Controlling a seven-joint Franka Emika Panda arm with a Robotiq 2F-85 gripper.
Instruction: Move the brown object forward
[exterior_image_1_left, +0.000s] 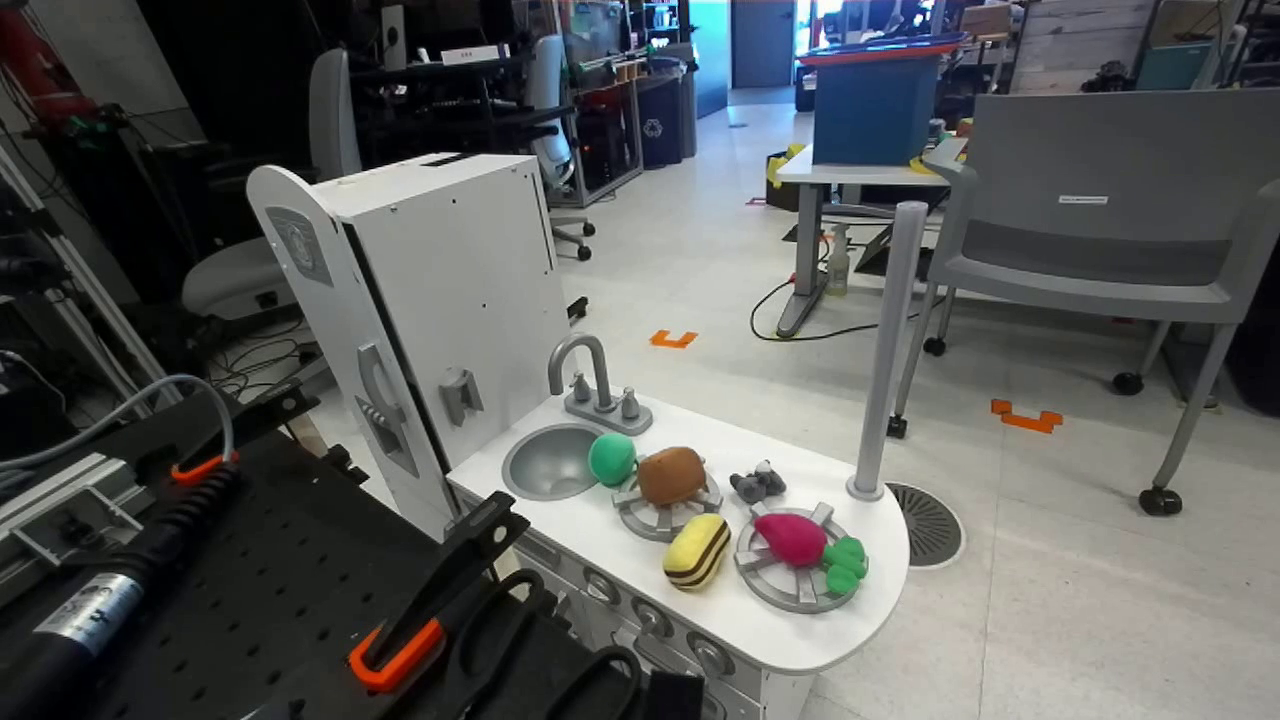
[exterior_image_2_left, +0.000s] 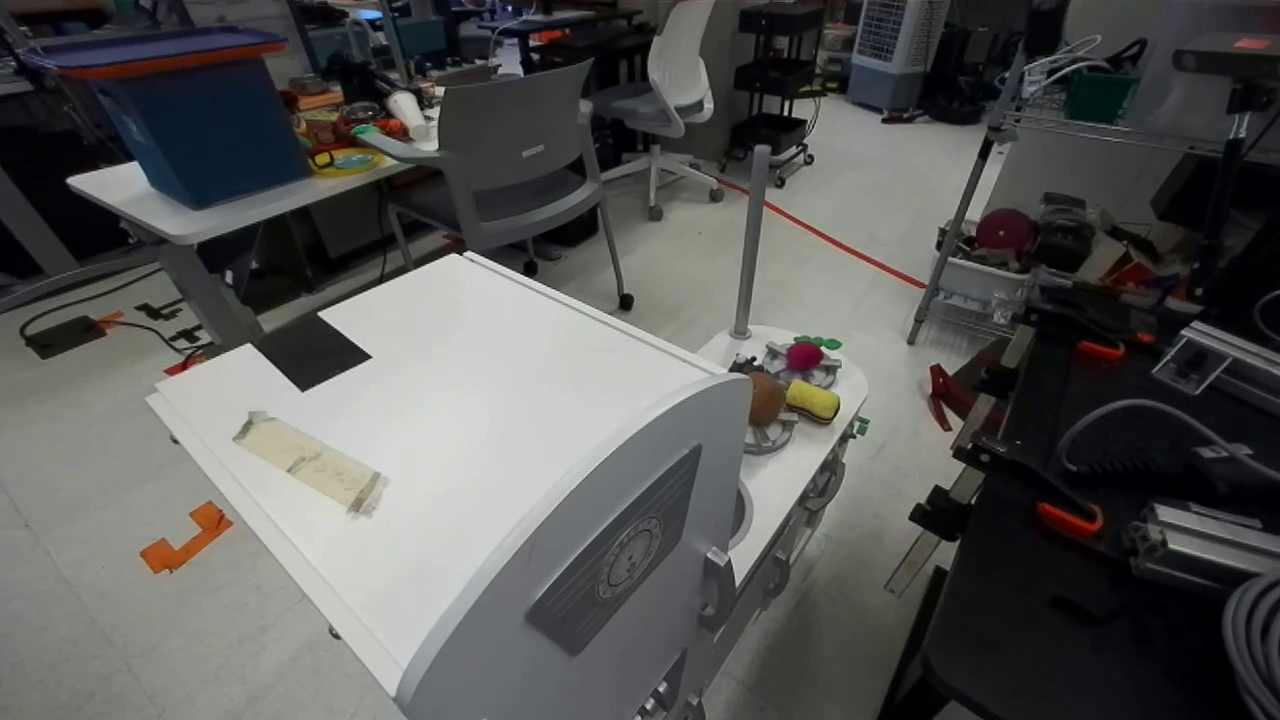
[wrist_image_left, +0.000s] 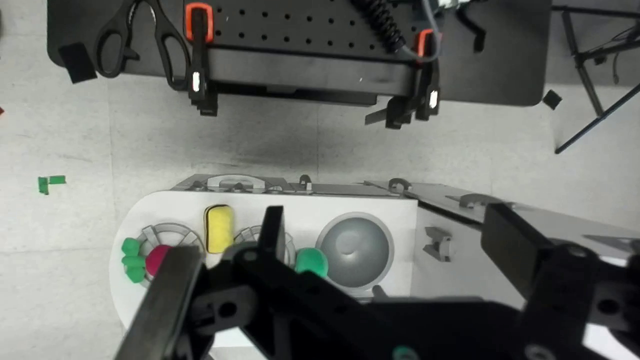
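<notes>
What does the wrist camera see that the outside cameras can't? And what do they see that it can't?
Clear only in the wrist view: the gripper, open.

In both exterior views, but not the wrist view: the brown toy and the blue bin.

All three share the yellow toy, the pink and green toy, and at least part of the sink.

A lab around a toy kitchen (exterior_image_1_left: 585, 525): in an exterior view, a perforated bench (exterior_image_1_left: 270, 572) with clamps (exterior_image_1_left: 440, 590) near left, orange floor tape (exterior_image_1_left: 1030, 419) right, probably a dim desk (exterior_image_1_left: 450, 72) far left.
</notes>
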